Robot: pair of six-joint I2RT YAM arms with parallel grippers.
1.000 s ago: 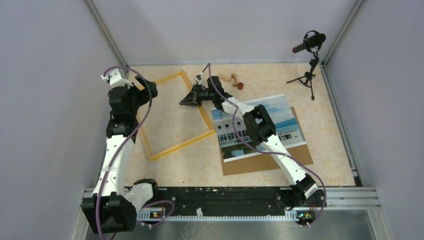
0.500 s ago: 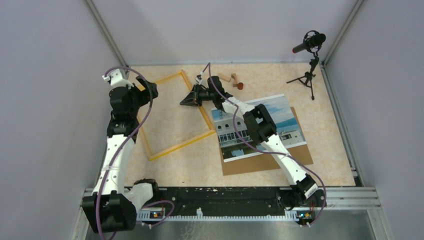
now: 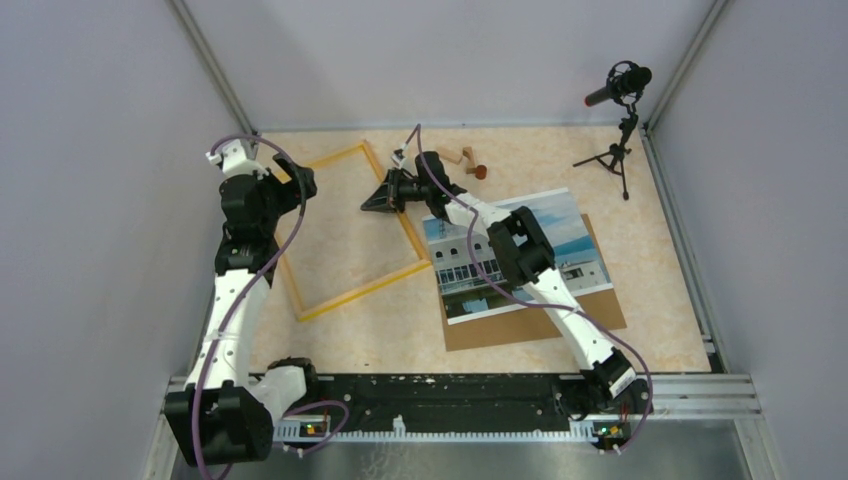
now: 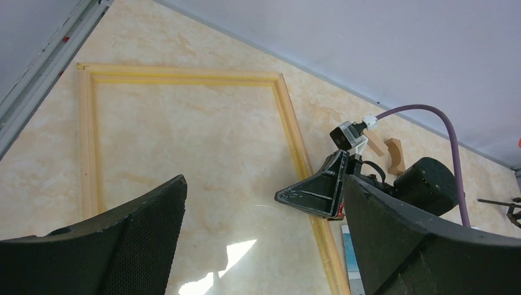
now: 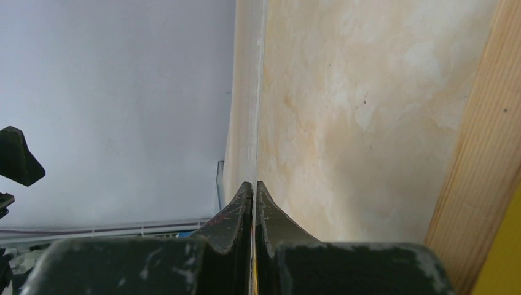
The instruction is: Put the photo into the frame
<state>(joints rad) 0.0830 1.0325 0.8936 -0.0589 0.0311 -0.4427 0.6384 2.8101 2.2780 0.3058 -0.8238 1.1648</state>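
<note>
Currently: frame (image 3: 365,290) lies flat on tabletop (image 3: 380,335), left of centre. Photo (image 3: 578,250) face up just beside frame's right rail, atop brown backing board (image 3: 595,312). Right gripper (image 5: 253,187) low by that rail, jaws pressed together on edge of thin clear sheet (image 5: 257,92). Left gripper (image 4: 265,184) above frame's left side, jaws spread wide, holding nothing.

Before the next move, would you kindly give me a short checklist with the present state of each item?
1. Right gripper shut on the thin clear sheet: ok.
2. Left gripper open and holding nothing: ok.
3. Frame lying flat: ok.
4. Photo inside the frame: not ok; it lies on the brown backing board, beside the frame.
5. Clear sheet seated squarely within the frame: cannot tell.
</note>
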